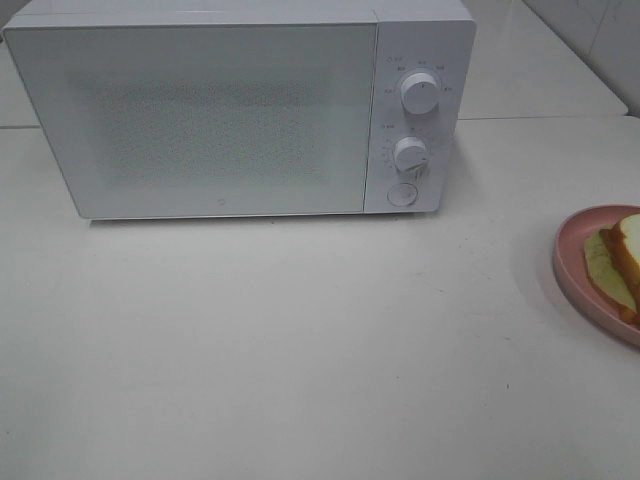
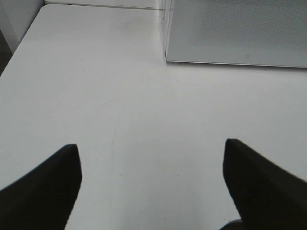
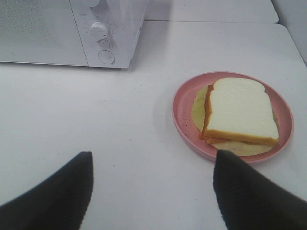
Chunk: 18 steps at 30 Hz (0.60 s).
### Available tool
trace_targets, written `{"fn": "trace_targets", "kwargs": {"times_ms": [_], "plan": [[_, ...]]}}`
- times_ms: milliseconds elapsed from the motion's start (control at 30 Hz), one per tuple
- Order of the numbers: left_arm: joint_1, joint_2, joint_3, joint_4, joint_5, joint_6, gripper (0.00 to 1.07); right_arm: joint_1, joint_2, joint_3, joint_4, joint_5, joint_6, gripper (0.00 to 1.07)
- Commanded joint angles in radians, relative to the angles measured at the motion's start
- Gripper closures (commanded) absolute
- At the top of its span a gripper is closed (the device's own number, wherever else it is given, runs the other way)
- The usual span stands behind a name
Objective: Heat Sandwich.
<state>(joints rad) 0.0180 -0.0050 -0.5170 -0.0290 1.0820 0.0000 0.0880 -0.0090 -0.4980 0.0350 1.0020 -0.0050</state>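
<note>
Left gripper hovering over bare table, jaws spread wide, gripping nothing; right gripper hanging likewise wide and empty, pointing toward sandwich sitting on pink plate, right of closed microwave

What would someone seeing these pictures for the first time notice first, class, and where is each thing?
The big white microwave dominates the back of the white table, door shut, with two knobs and a round button down its right side. Next comes the pink plate at the table's right edge, carrying the sandwich. Both claws hang open and empty: the left claw over bare table, the right claw just short of the plate.
</note>
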Motion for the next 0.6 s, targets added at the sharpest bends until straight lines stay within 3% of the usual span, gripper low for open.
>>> {"fn": "trace_targets", "kwargs": {"times_ms": [33,600], "plan": [[-0.007,-0.021,0.002,-0.003,-0.012,-0.007,0.3,0.001,-0.022,0.002,-0.001,-0.006,-0.006,0.38],[-0.007,-0.021,0.002,-0.004,-0.012,0.0,0.3,0.001,-0.022,0.002,0.003,-0.006,-0.004,0.38]]}}
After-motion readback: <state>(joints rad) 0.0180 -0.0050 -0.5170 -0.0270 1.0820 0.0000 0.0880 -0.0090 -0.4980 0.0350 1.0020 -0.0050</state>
